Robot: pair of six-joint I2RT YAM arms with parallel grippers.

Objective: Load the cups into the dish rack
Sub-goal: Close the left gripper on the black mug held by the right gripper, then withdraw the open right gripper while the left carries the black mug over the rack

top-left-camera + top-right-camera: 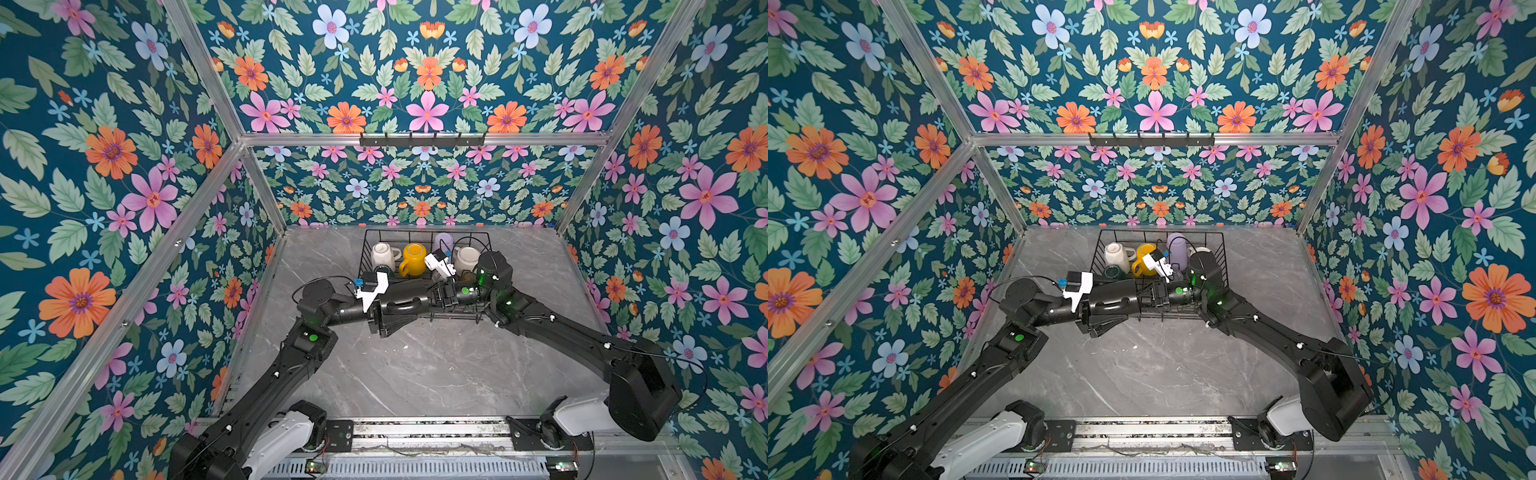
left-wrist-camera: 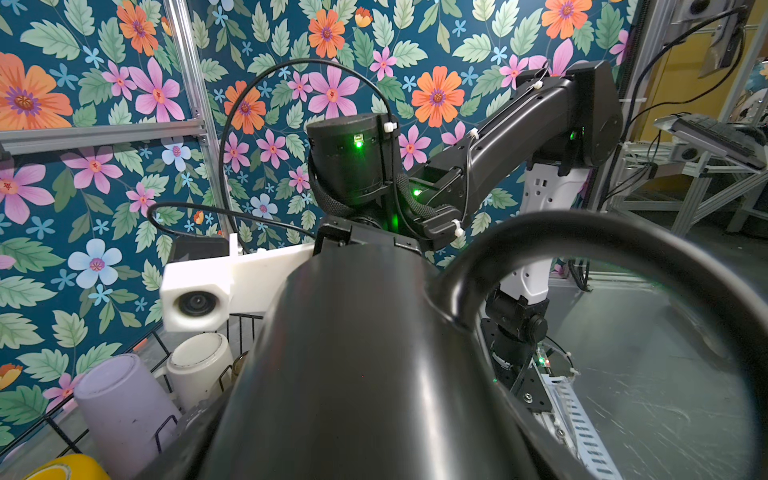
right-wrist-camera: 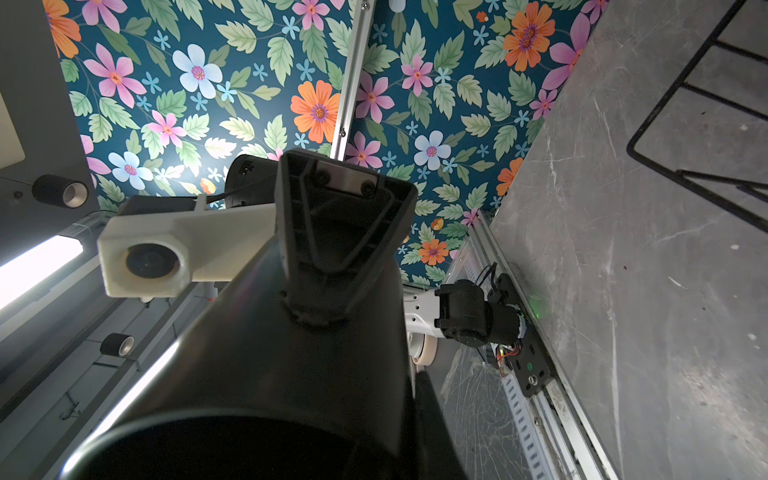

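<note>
Black mug [image 1: 400, 306], right pincer [image 1: 437, 296] pinching, left pincer [image 1: 384, 321] spread, finger [image 3: 332, 216] shown by right wrist

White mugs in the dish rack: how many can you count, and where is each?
2. One white mug sits at the dish rack's left end, beside the yellow mug; the other sits toward the right end, behind the right arm. The arms may hide more.

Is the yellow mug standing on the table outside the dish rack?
No, in a top view the yellow mug sits inside the dish rack.
</note>
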